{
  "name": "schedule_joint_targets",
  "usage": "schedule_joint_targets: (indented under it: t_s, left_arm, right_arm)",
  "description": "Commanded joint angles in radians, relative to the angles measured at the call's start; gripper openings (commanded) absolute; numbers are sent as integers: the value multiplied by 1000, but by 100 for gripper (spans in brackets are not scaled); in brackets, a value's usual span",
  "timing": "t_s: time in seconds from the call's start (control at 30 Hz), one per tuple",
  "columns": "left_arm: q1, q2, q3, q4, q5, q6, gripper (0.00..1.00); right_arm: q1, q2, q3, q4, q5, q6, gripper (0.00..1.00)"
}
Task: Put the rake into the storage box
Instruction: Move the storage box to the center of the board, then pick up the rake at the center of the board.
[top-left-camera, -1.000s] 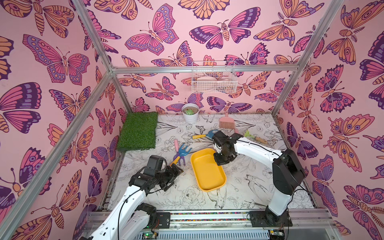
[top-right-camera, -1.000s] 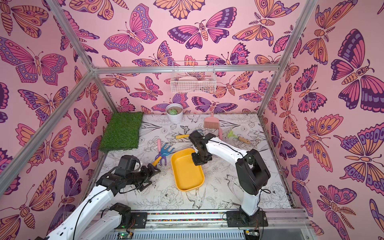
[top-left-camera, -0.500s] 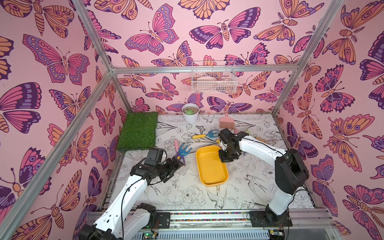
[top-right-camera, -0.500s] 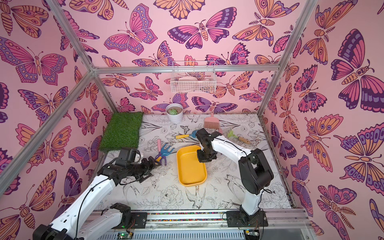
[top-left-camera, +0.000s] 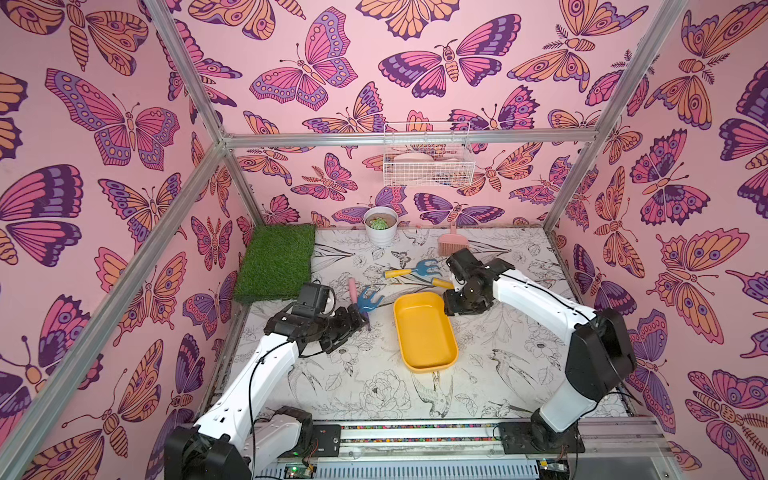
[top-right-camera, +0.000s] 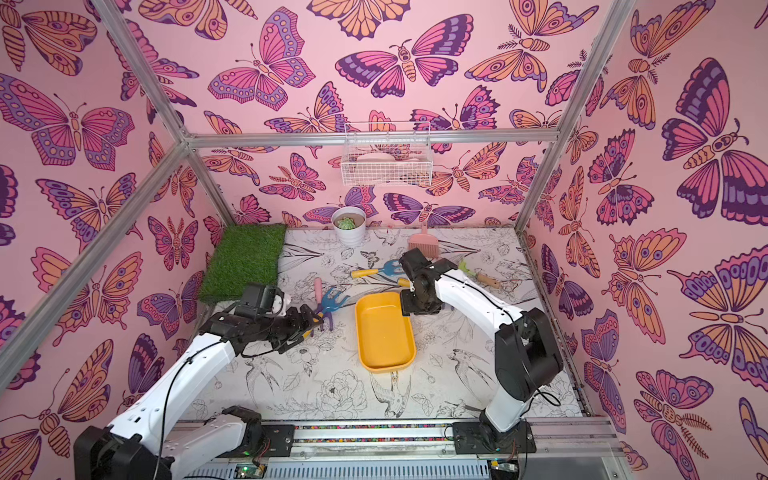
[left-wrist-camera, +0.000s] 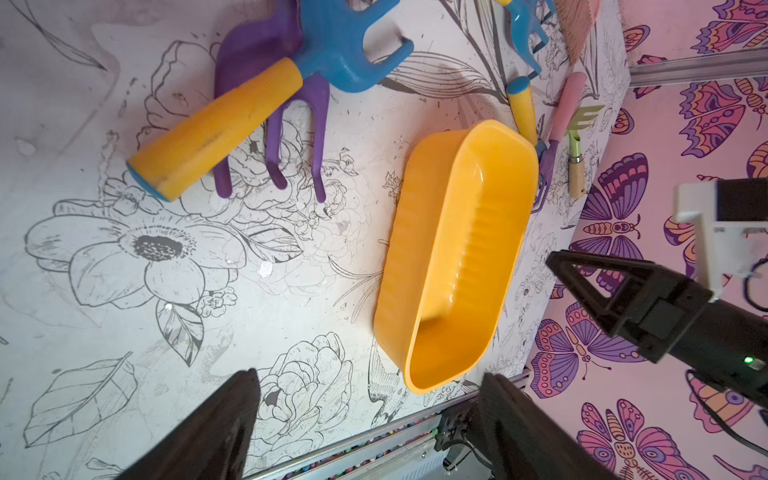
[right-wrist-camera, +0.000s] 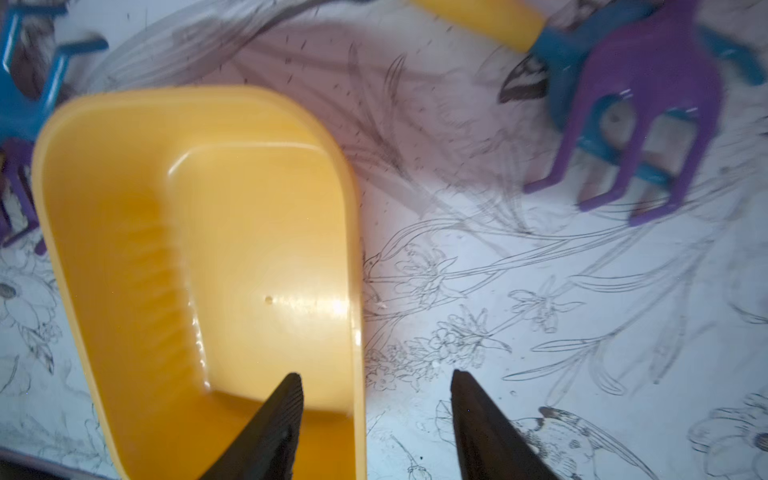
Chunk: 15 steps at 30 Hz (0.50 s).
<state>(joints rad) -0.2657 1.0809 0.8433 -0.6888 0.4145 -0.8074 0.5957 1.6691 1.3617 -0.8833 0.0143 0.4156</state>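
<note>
The rake, blue-headed plastic, lies on the printed mat near the yellow storage box in both top views, outside it. Left wrist: its smooth yellow handle crosses a purple rake; the left gripper gapes empty. Right wrist: the right gripper stands parted astride the box's glossy rounded rim.

I count three blue rakes with yellow handles, two purple rakes with pink handles, one green fork, one pink brush, one yellow storage box, one potted plant, one grass mat and one wire basket.
</note>
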Motion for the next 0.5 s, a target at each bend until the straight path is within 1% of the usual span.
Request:
schedule_joint_targets:
  t_s: [0.0,0.1,0.13,0.17,0.27,0.4,0.47]
  left_arm:
    - [8,17,40,-26,-46,50,89]
    - [8,27,62,-25,-93,73,88]
    - [8,31,69,-25,-103,81,88]
    - [8,37,79,-25,-112,92,88]
    - [10,59,105,-25,-114,108,89]
    - [15,85,127,-17,-104,102,90]
    - [18,95,128,-6,-94,105,90]
  right_arm:
    - [-35,-21,56,-31,197,6,64]
    - [-63,16,96,-37,271,-41,64]
    - [-74,37,122,-53,276,-49,63]
    - [-99,66,155,-77,269,-54,61]
    - [-175,136,229,-102,178,-51,59]
    - [-242,200,278,-46,123,-42,61]
    - [-263,252,337,-58,107,-48,60]
